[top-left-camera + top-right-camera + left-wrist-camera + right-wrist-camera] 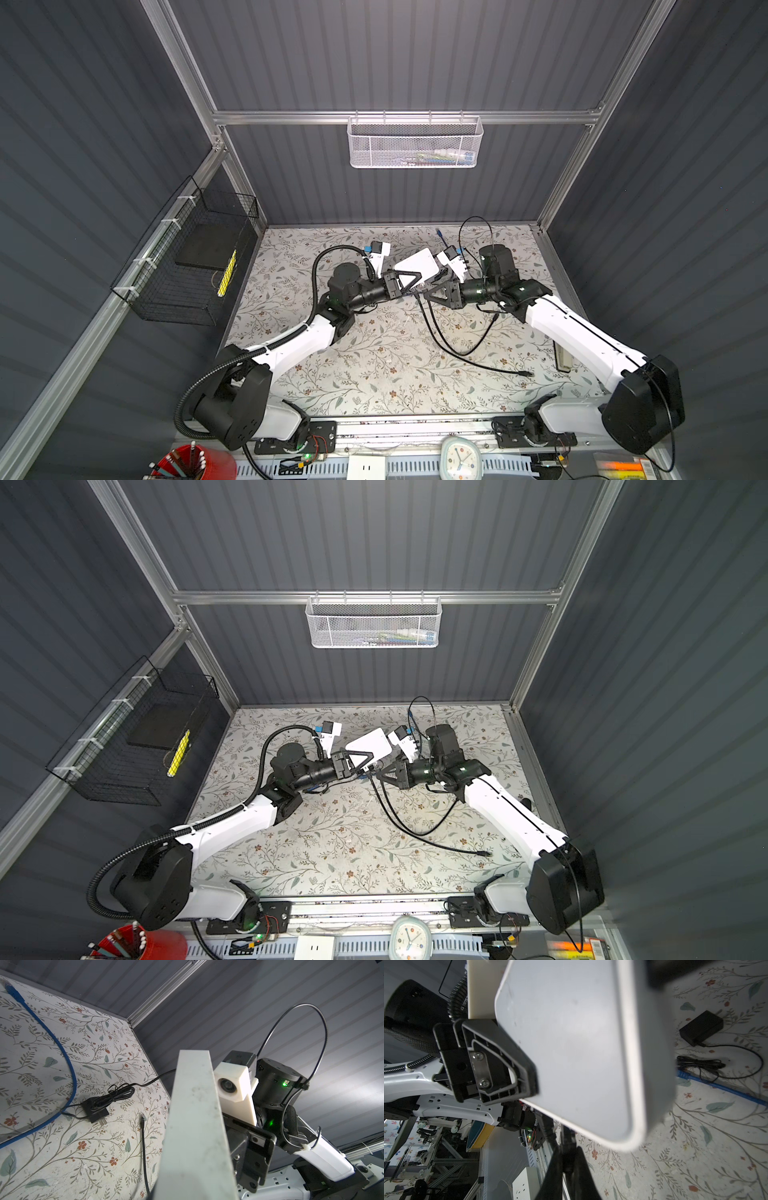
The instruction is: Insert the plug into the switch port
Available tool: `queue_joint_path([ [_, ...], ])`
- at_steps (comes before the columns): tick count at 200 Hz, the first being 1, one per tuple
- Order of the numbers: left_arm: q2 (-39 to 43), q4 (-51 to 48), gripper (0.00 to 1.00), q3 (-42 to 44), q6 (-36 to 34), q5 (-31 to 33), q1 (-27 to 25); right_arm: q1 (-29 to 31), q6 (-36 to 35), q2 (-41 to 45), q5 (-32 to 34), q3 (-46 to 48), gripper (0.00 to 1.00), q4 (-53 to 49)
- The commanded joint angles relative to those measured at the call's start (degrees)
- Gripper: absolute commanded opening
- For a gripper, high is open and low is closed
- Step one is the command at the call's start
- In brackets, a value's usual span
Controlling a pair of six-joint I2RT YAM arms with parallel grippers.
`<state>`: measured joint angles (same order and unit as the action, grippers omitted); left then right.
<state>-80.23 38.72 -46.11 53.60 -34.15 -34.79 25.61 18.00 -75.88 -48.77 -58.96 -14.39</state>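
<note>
The switch [417, 266] [370, 746] is a flat white box held up off the table, tilted, with my left gripper [405, 283] [358, 763] shut on one edge. The right wrist view shows a left finger [500, 1059] clamped on the switch [581, 1043]. In the left wrist view the switch [195, 1126] hides my own jaws. My right gripper [424, 291] [376, 773] [568, 1167] is shut on the black plug [568, 1145], whose tip reaches the switch's lower edge. The port itself is hidden. The plug's black cable [457, 353] trails over the table.
A black power adapter [95, 1109] [700, 1026] with bundled cord and a blue network cable [68, 1059] [720, 1091] lie on the floral table beyond the switch. A black wire basket [187, 266] hangs on the left wall and a white mesh basket [415, 143] on the back rail.
</note>
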Motion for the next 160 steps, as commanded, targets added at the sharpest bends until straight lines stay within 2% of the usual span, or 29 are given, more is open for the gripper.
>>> queue_joint_path([
  [1, 1.6, 3.0, 0.0, 0.5, 0.6, -1.7, -0.4, -0.7, 0.1, 0.2, -1.2, -2.1, 0.0, 1.2],
  [121, -0.7, 5.2, 0.0, 0.4, 1.7, -4.4, -0.4, -1.7, 3.0, -1.2, -7.8, -3.1, 0.0, 4.9],
  [160, -1.5, 5.9, 0.0, 0.7, 1.7, -5.0, -0.4, -1.7, 3.2, -0.6, -7.6, -3.2, 0.0, 4.6],
])
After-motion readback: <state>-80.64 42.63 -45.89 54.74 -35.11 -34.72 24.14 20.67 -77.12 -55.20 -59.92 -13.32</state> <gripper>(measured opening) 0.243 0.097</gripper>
